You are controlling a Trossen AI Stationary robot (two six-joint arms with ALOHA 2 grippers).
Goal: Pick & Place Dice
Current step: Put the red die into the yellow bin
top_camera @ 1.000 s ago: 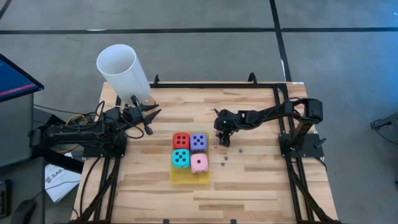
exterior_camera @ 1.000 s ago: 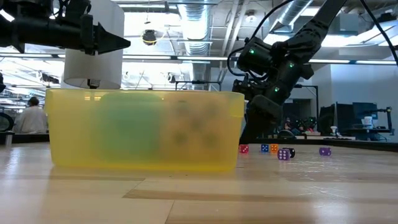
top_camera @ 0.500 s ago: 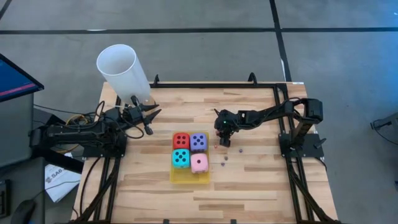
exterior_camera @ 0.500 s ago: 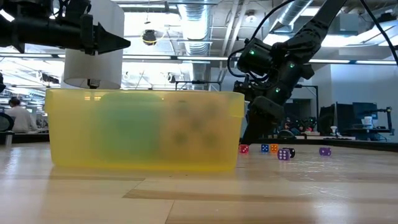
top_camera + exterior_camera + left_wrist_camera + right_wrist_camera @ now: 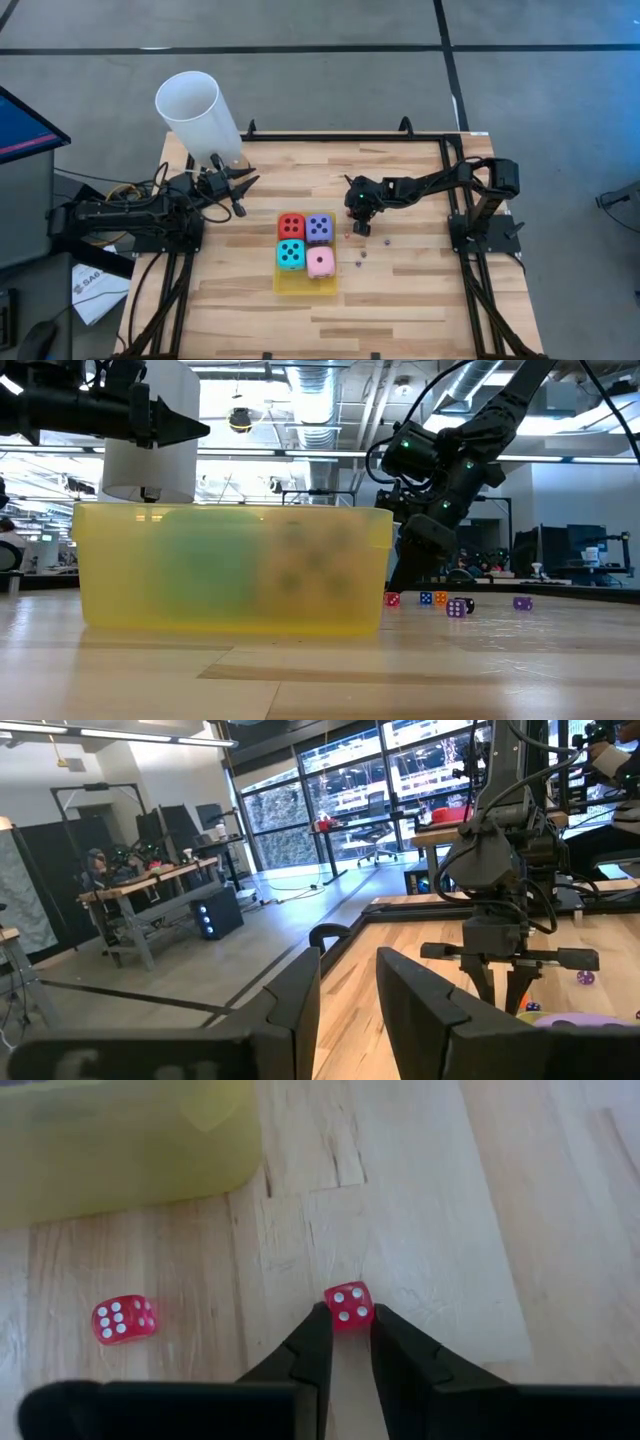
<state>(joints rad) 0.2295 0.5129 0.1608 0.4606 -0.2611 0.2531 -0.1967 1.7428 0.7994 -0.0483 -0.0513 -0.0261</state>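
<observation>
From above we see a wooden table with a yellow tray near its middle. On the tray sit four big dice in a square: the red die and the purple die on the far side, the cyan die and the pink die on the near side. To their right we find the right gripper low over the table, with tiny dice scattered near it. At far left, the left gripper waits beside a tall white cup.

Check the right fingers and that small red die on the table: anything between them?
Nothing visible. In the right wrist view the right gripper has its fingers on either side of the small red die. A second red die lies apart, near the yellow tray.
</observation>
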